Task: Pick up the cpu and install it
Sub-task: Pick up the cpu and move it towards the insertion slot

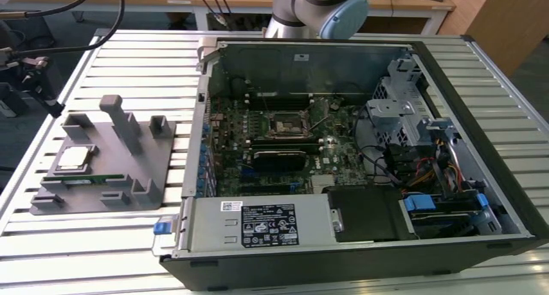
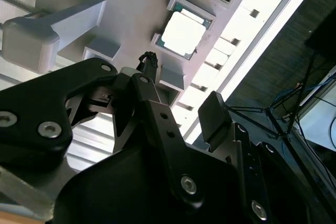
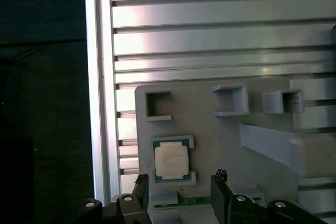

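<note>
On the slatted metal table (image 1: 103, 243), a grey holder (image 1: 159, 160) cradles the cpu (image 3: 170, 161). Over that holder the gripper (image 3: 181, 182) hangs, its fingers (image 3: 221, 198) spread wide and empty, the cpu just beyond their tips.

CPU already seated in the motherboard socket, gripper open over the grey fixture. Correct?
No. The cpu is not in the motherboard socket; it lies in its pocket on the grey fixture, as the first wrist view shows. The rest holds: the gripper is open over that fixture, its fingers apart and holding nothing.
</note>
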You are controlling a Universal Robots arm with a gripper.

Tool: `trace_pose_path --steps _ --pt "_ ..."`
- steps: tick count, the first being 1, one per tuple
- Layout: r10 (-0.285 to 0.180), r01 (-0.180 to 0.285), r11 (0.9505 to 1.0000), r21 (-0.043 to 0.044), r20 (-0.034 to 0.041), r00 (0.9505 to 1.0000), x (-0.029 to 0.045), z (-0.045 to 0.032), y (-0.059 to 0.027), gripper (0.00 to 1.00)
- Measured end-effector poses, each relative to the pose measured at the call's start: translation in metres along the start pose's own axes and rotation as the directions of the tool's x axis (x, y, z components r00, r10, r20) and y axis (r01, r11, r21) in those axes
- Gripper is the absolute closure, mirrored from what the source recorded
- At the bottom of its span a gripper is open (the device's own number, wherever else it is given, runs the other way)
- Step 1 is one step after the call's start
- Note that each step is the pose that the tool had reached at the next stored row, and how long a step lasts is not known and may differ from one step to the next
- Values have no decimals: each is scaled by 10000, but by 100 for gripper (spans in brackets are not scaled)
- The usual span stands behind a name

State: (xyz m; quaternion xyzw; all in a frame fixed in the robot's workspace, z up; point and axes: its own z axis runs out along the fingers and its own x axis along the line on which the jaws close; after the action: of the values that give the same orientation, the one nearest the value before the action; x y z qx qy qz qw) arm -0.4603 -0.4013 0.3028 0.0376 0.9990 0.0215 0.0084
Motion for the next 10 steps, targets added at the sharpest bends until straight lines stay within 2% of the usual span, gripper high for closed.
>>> trace_pose_path --steps 2,10 --pt "0 0 10000 0 0 10000 0 25 -1 41" --pt "0 0 10000 0 1 10000 1 46 -2 41"
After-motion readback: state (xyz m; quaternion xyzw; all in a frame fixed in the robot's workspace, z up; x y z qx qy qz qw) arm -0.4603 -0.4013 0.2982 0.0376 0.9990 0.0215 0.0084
